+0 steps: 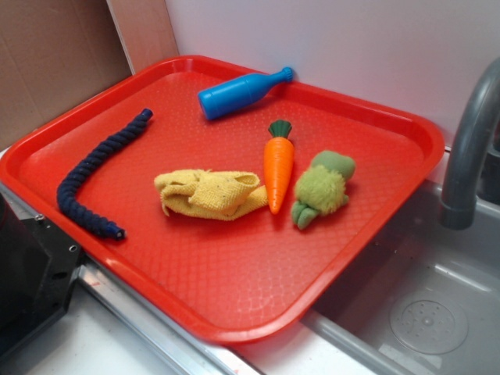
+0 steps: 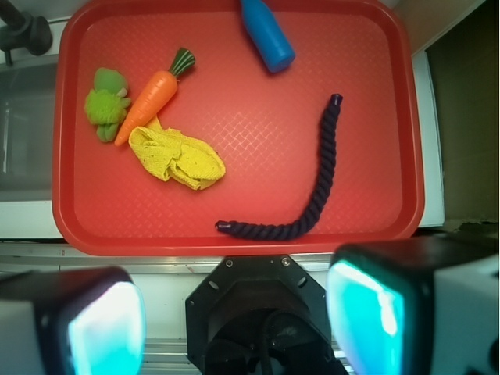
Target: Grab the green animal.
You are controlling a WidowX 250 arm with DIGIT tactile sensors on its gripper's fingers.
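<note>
Green animal (image 2: 105, 105) lies on red tray (image 2: 234, 234), far ahead-left of end effector (image 2: 234, 312), fingers spread, holding nothing.

Bright, even light — soft shadows, claw (image 2: 234, 312) blurred.

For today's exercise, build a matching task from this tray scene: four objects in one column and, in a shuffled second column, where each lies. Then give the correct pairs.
Column 1
1. green animal
2. carrot
3. blue bottle
4. dark rope

Column 2
A. lying at the tray's far edge, near the wall
B. curved along the side away from the sink
C. between the yellow cloth and the plush toy
D. nearest the faucet, beside the carrot

Pairs: 1-D, 2-C, 3-A, 4-B
</note>
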